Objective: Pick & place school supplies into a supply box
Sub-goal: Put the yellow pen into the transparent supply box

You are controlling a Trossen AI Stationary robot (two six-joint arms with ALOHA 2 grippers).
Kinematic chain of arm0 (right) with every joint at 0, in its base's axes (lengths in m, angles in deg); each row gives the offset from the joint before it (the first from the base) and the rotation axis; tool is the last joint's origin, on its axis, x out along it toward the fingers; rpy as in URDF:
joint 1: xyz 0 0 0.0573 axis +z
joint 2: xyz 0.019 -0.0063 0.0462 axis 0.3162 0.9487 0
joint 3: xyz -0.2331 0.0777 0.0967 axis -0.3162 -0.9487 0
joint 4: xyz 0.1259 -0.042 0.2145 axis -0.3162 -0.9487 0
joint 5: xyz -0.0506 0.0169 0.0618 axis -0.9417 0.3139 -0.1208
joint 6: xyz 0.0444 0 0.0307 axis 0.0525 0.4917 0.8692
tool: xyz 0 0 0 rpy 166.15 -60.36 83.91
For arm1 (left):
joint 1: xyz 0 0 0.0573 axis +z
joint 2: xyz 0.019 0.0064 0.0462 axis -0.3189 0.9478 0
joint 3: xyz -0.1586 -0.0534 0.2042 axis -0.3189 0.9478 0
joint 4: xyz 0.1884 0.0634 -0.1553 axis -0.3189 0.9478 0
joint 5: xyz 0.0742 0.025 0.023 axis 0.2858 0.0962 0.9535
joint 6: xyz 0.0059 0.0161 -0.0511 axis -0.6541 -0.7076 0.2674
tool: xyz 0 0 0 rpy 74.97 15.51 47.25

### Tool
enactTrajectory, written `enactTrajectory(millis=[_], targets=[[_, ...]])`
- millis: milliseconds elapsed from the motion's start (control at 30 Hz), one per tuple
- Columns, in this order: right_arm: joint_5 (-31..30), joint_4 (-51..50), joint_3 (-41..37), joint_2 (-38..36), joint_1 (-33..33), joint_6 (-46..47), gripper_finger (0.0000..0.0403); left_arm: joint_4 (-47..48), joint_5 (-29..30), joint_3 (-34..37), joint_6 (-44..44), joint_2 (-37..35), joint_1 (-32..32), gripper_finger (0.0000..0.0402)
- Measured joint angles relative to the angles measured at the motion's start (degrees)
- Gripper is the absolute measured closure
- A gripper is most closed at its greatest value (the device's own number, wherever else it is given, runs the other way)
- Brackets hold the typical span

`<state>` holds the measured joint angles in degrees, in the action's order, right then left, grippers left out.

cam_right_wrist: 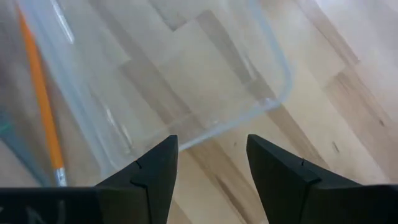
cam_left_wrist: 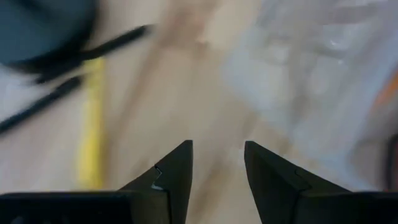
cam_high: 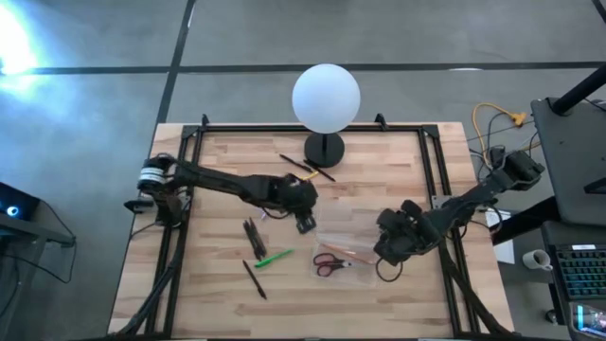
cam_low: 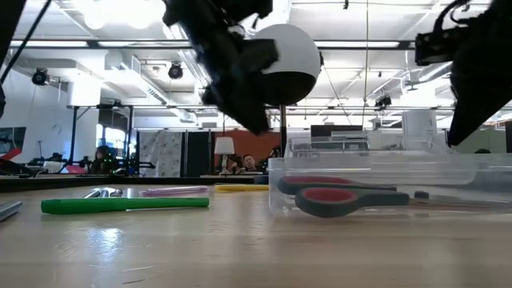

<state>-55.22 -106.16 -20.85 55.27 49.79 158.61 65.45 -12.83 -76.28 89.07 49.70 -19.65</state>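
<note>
High view, wooden table [cam_high: 218, 303]: clear supply box [cam_high: 352, 248] right of centre, holding red-handled scissors [cam_high: 329, 264] and an orange pencil [cam_high: 354, 254]. Low view: scissors [cam_low: 340, 197] lying flat inside the see-through box [cam_low: 376, 172], handles red with dark trim, blades pointing away to the right. No readable brand or writing anywhere on box or supplies. Left of the box on the bare wood: a green pen [cam_high: 275, 257], a bundle of black pens [cam_high: 254, 237] just beside it, one more black pen [cam_high: 254, 279] nearer the front edge, and two dark pens [cam_high: 308, 169] by the black base of a white globe lamp [cam_high: 326, 98]. Left gripper [cam_high: 305, 224] above the table between lamp and box, fingers [cam_left_wrist: 177, 177] parted and empty, a blurred yellow pencil [cam_left_wrist: 91, 124] and black pens ahead. Right gripper [cam_high: 386, 254] at the box's right end, fingers [cam_right_wrist: 155, 180] spread with nothing between them, over the rounded corner of the box [cam_right_wrist: 186, 81], orange pencil [cam_right_wrist: 40, 99] lying within.
</note>
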Motion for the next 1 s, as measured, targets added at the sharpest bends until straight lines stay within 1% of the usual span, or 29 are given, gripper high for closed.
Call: enactTrajectory(millis=[67,167,233,333,367,433,500,567,667,800,1000], targets=[[-1.2,-0.2,-1.6,-1.5,0.6,2.3,0.022,2.2,0.8,1.5,-0.1,-2.5,1.6,0.0272],[-2.2,0.5,-2.5,-3.1,0.7,2.7,0.022,1.3,-0.4,5.0,-0.9,-5.5,4.8,0.0272],[-2.3,1.0,-2.8,-3.6,0.6,1.1,0.022,-1.1,-4.9,6.7,-2.1,-6.3,8.2,0.0272],[-2.4,3.1,-3.1,-3.6,0.3,-0.7,0.022,-3.4,-15.2,8.2,-2.3,-5.1,14.7,0.0272],[-2.4,3.1,-3.2,-3.5,0.2,-0.7,0.022,-3.8,-16.5,8.1,-2.3,-4.3,16.5,0.0272],[-2.4,4.0,-3.2,-3.1,0.1,0.0,0.022,-2.8,-16.8,7.5,-3.1,-2.7,19.1,0.0272],[-2.4,4.0,-3.3,-2.7,0.1,0.8,0.022,-3.3,-17.0,6.3,-5.4,-1.0,20.0,0.0272],[-2.4,4.8,-3.3,-2.6,0.1,1.1,0.022,-2.7,-17.1,5.0,-7.6,1.0,20.2,0.0272],[-2.3,4.9,-3.4,-2.6,0.1,1.5,0.022,-1.3,-16.6,3.0,-8.4,3.6,20.0,0.0272],[-2.3,5.0,-3.5,-2.6,0.1,2.8,0.022,0.4,-12.3,1.2,-8.4,7.7,19.8,0.0272],[-2.3,5.0,-3.6,-2.5,0.1,4.6,0.022,0.3,-12.8,0.3,-9.0,12.1,19.8,0.0272]])
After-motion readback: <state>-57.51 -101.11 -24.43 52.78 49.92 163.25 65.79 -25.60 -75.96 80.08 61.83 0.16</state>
